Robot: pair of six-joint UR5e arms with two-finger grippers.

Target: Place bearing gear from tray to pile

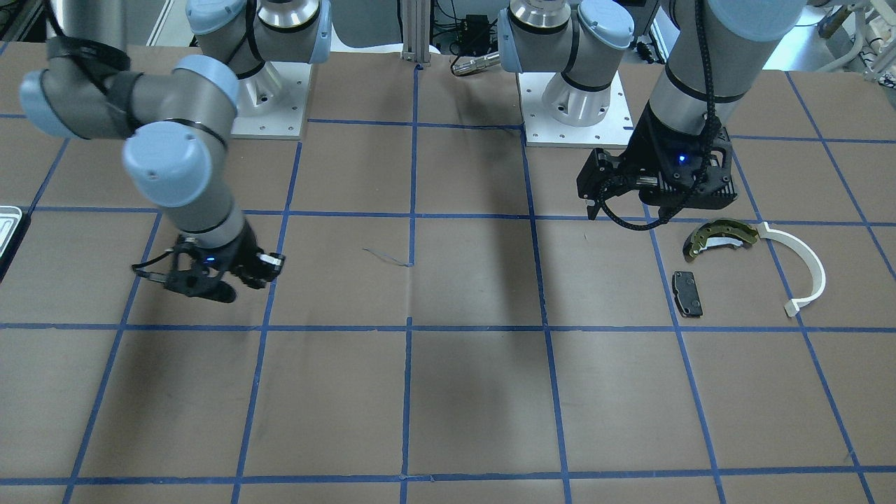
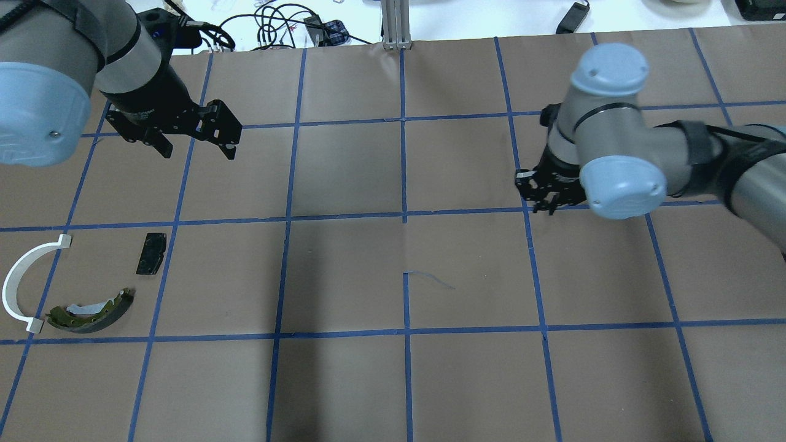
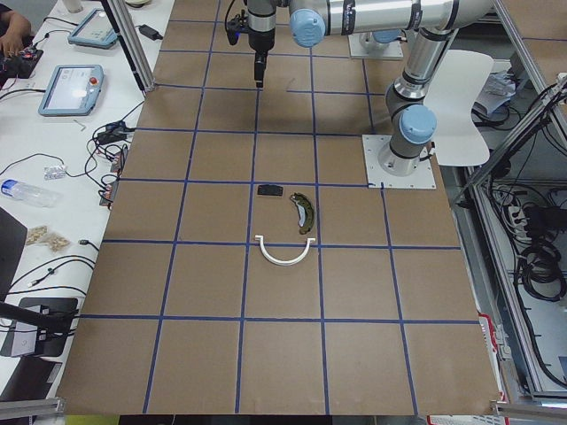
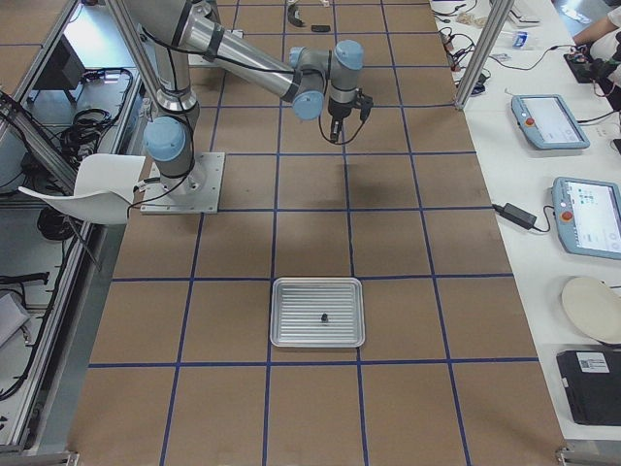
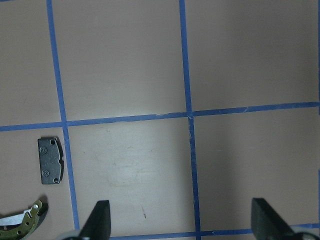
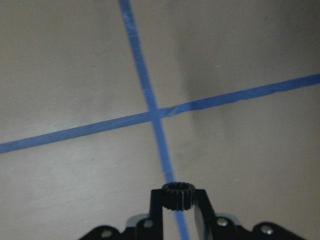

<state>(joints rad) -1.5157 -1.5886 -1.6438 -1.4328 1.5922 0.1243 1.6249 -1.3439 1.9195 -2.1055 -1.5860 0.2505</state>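
**Bearing gear** (image 6: 178, 192): small, black, toothed. It is pinched between the fingertips of the right claw (image 6: 178, 199), with its teeth standing proud of the fingers. The claw carries it above the tabletop (image 2: 344, 380), over a crossing of blue tape lines (image 6: 155, 112). Judged to be mid-transfer, held off the paper so it travels without dragging.

**Tray** (image 4: 291, 330): sits at the tabletop's end on the robot's right, well apart from the right claw. One dark speck (image 4: 323, 316) lies in it, too small to identify.

**Pile** (image 1: 714, 227): lies on the robot's left half and is made up of three parts.
- brake shoe (image 2: 92, 310)
- brake pad (image 2: 151, 253)
- white arc (image 2: 18, 276)

The three lie near one another; whether the arc's end touches the shoe cannot be told.

**Left claw** (image 2: 196, 144): spread wide and holding nothing. It hangs above the tabletop near the pile, on the side of it toward the table's middle.

**In the way:** a thin loose thread (image 2: 430, 279) lies on the paper between the right claw and the pile. It is flat and judged no hindrance. The left claw is the one bulky thing close to the drop area, and may crowd a reach across.
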